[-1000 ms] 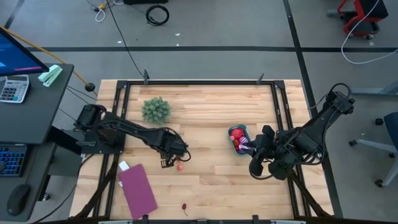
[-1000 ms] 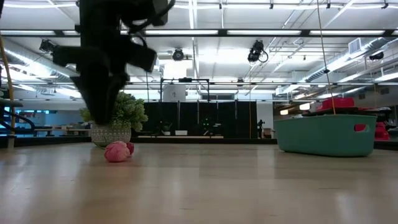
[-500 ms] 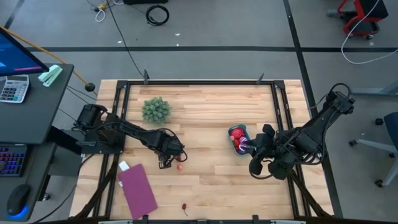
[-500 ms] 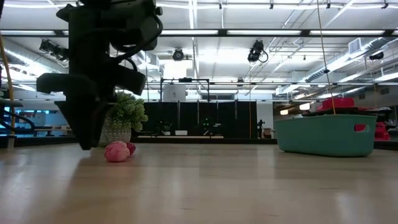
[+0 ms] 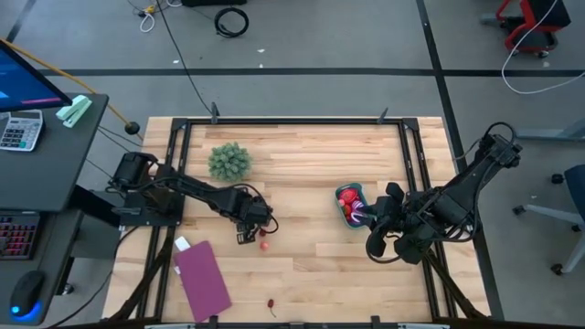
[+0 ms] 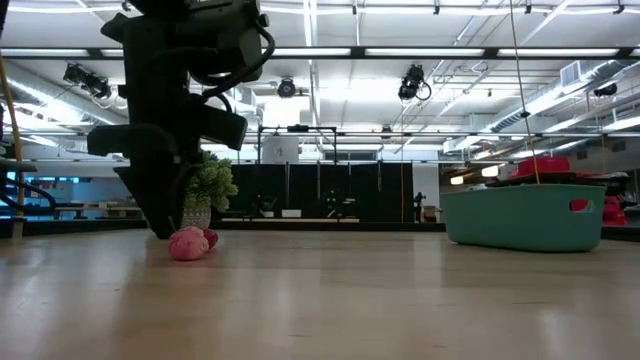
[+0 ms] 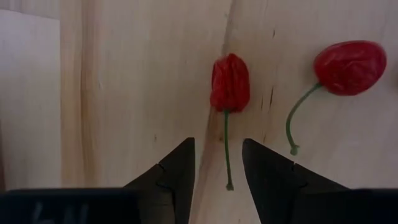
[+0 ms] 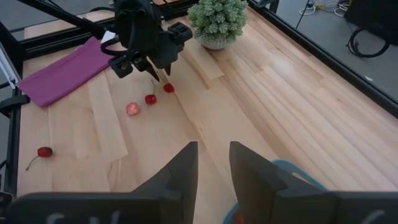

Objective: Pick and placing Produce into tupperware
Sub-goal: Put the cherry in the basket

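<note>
Produce and tupperware: current positions on the table.
The teal tupperware point(image 5: 352, 205) is sitting upright right of table centre, already holding red pieces and a purple ball point(image 5: 357, 213). Well left of the tupperware, three loose pieces are lying close together: a stemmed red pepper point(image 7: 230, 83), a stemmed red cherry point(image 7: 349, 67) just beside it, and a pink berry point(image 6: 188, 244). Another stemmed red cherry point(image 5: 271, 303) is lying apart, nearer the front edge.
</note>
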You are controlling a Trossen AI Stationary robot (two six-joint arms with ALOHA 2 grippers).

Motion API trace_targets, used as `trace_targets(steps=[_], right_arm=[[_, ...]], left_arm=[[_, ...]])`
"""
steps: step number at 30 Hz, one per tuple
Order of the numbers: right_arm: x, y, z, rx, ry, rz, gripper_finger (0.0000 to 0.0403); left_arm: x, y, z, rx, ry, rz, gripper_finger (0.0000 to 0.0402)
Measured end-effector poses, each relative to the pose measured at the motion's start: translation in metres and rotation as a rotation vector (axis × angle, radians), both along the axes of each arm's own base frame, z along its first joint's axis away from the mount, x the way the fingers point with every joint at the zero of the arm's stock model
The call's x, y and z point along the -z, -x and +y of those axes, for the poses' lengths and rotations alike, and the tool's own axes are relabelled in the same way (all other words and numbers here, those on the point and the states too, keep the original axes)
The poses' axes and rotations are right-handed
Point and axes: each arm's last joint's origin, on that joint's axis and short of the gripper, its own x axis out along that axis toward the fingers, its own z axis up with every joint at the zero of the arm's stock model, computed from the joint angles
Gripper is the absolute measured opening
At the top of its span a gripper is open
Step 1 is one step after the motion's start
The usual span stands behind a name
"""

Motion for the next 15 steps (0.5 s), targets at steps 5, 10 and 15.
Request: trace_targets(steps=[5,10,15], right_arm=[[0.0,0.0,0.0,0.0,0.0,0.0,0.01],[0.0,0.0,0.0,0.0,0.001,0.0,0.01],[0.0,0.0,0.0,-0.001,0.001,0.001,0.01]], left_arm=[[0.011,0.002,0.005,0.007,0.006,-0.04,0.014],[0.016,0.007,0.006,-0.019,0.007,-0.039,0.013],[0.017,0.007,0.006,-0.011,0.008,-0.036,0.0114]])
